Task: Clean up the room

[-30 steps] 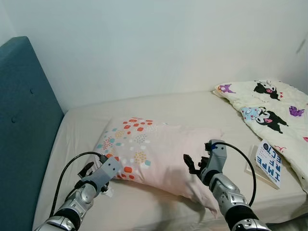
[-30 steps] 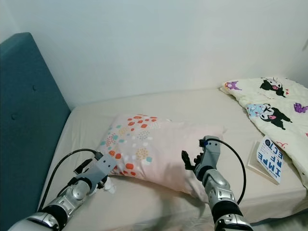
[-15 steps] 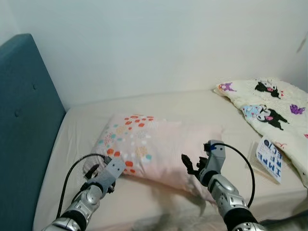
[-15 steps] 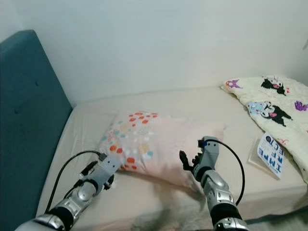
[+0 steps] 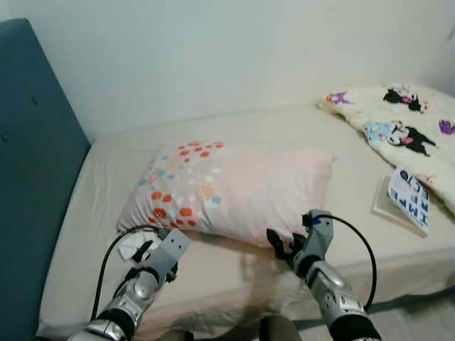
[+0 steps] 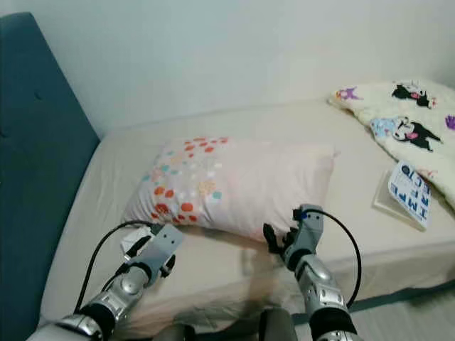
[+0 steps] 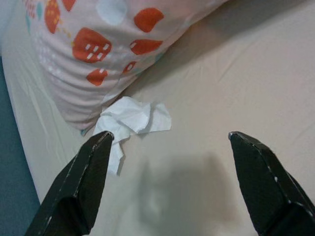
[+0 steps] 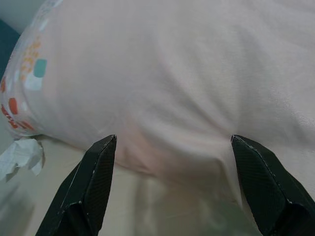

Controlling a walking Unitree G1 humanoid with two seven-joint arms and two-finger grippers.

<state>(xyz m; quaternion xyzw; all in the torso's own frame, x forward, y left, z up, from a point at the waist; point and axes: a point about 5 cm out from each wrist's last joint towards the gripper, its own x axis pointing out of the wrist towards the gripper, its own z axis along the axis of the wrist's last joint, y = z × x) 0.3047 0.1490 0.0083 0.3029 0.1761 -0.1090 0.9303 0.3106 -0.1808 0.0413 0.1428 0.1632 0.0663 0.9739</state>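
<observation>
A pink pillow with coloured dots at one end lies flat on the beige bed. A crumpled white tissue rests on the sheet against the pillow's near left corner. My left gripper hovers open just short of the tissue, which lies near one fingertip. My right gripper is open at the pillow's near edge; its view looks straight onto the pillow's side, with nothing between its fingers.
A blue padded headboard runs along the left. A cartoon-print blanket lies at the back right, with a book in front of it. The bed's front edge and a strip of floor are at the lower right.
The view has shifted back and down, so more of the bed shows. Both grippers are still close to the pillow's near edge. The pillow now lies flat.
</observation>
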